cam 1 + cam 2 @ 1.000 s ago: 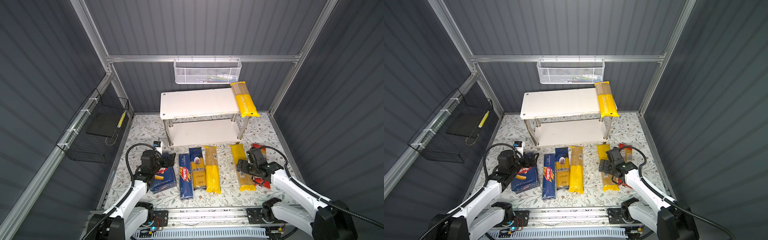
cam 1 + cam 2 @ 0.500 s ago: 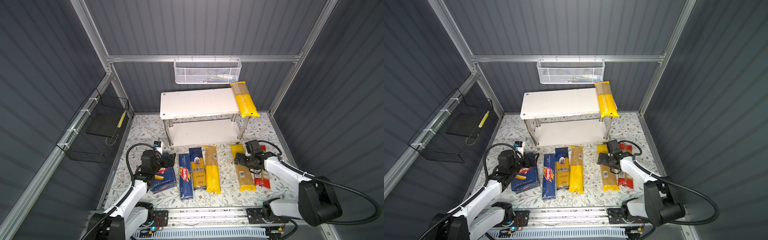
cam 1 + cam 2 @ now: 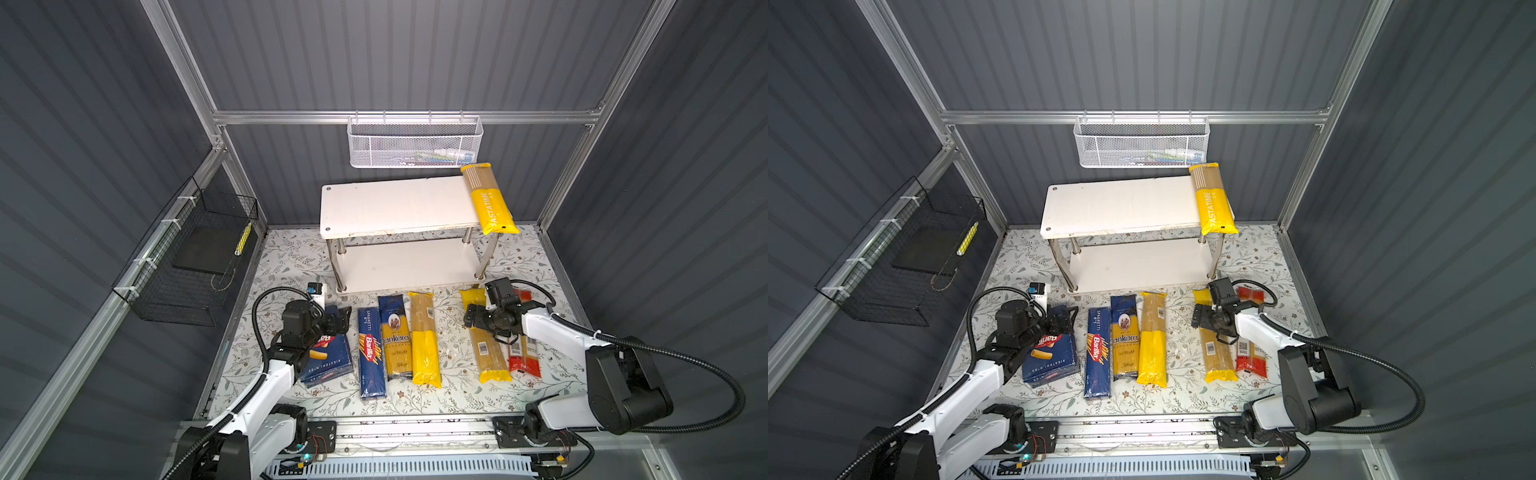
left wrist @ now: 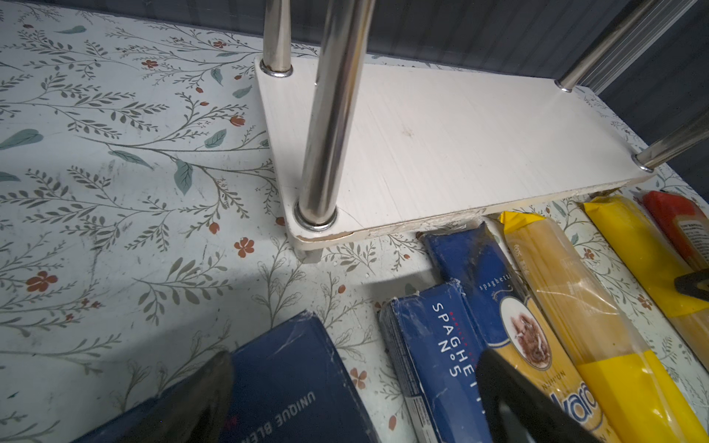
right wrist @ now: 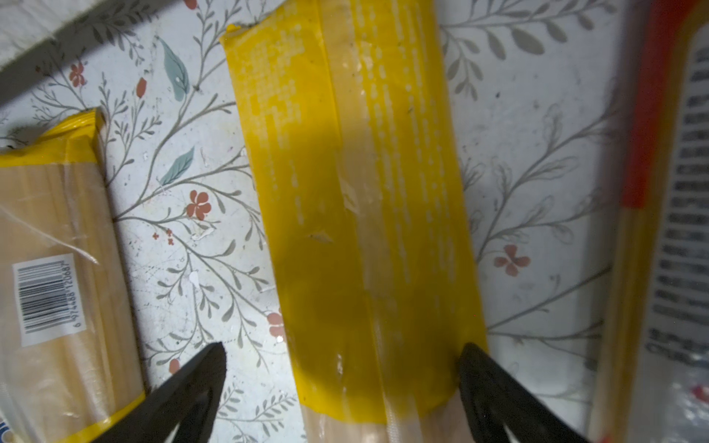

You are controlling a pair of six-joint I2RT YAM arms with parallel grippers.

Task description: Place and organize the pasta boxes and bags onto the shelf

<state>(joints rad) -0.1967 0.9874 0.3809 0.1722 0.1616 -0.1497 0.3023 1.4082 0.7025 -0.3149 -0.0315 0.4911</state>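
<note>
**Currently both claws hang spread, low over the worktop**

The white shelf (image 3: 395,205) stands at the back, a PASTATIME bag (image 3: 490,203) lying across the right end of its top tier. The right arm (image 3: 557,332) stretches low across the worktop (image 3: 453,345). The left arm (image 3: 274,374) bends forward over the wide Barilla box (image 3: 328,361). The right claw (image 5: 343,353) is spread and straddles a yellow-and-clear bag (image 5: 345,191), one finger at its edge. The left claw (image 4: 355,362) is spread above the box's far corner.
</note>
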